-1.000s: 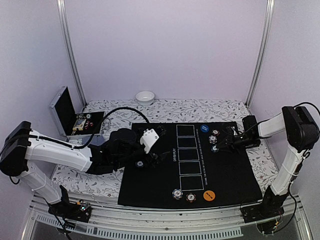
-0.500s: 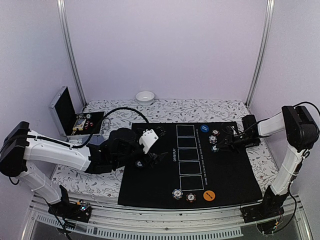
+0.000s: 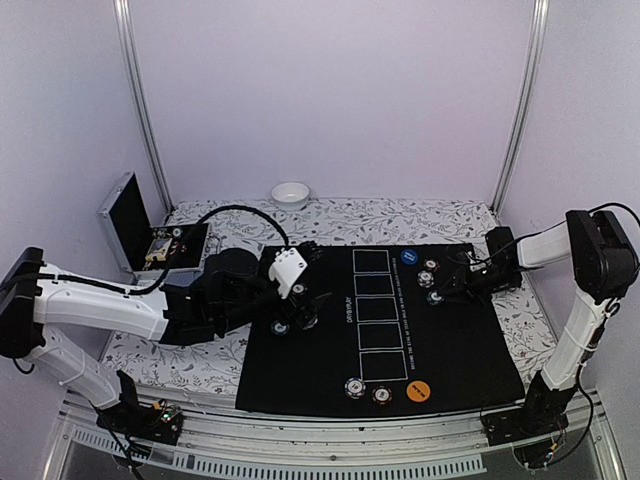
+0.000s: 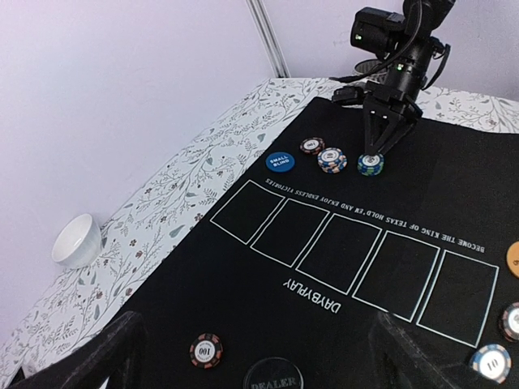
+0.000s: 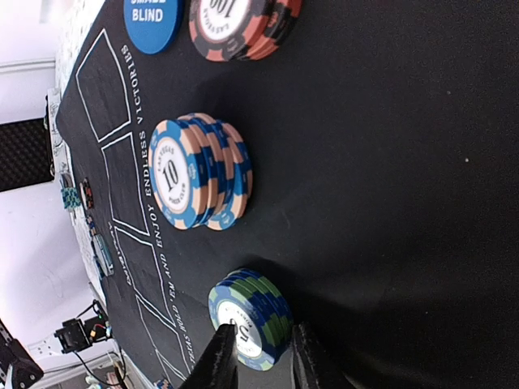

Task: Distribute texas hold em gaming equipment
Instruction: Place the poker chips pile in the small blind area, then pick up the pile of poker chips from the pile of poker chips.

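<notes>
Poker chips (image 3: 381, 395) lie in small groups on the big black mat (image 3: 450, 340). The mat covers the middle of the flowery table (image 3: 400, 215).

The left gripper (image 4: 268, 348) hangs over the left side of the mat. Its fingers are spread very wide and it holds nothing.

The right gripper (image 5: 262, 344) is over the far right part of the mat. Its fingers are only a little apart. Their tips are right at the green chip stack (image 5: 247, 318), which sits flat on the mat. I cannot tell if the tips touch it.

An open grey case (image 3: 122, 215) sits at the far left of the table. A white bowl (image 3: 290, 194) sits at the back by the wall.

The blue small blind disc (image 5: 154, 20) lies at the far end of the row of white boxes. An orange disc (image 3: 419, 391) lies at the near end. A dark dealer disc (image 4: 273, 377) lies below the left gripper.

Next to the blue disc sits a red chip stack (image 5: 239, 24). After it come a blue-and-white chip stack (image 5: 199, 173) and then the green one. They are close together but not touching.

Two more stacks sit just left of the orange disc. One red chip (image 4: 206, 351) lies alone beside the dealer disc.
</notes>
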Controlling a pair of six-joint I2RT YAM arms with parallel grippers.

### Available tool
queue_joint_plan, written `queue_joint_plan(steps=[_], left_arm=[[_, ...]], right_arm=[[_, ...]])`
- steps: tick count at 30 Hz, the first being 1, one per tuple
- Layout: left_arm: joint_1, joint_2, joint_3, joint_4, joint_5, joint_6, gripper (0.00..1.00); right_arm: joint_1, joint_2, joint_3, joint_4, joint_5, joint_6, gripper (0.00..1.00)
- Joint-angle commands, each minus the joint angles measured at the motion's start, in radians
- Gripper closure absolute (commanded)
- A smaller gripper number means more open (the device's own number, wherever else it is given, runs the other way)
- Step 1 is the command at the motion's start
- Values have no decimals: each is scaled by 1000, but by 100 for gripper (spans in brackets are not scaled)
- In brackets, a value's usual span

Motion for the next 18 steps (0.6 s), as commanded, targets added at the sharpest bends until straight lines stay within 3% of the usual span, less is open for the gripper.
queue_joint_plan(steps=[1, 9, 15, 18], left_arm=[[13, -26, -22, -19, -7, -4, 2], [15, -48, -9, -52, -44, -19, 2], [100, -63, 113, -344, -71, -262, 2], [137, -84, 146, -463, -78, -340, 2]], right_arm=[[-6, 13, 10, -55, 85, -14, 69], [1, -45, 33, -109, 155, -22, 62], [45, -180, 88, -212, 274, -38, 51], [62, -268, 111, -272, 345, -50, 36]])
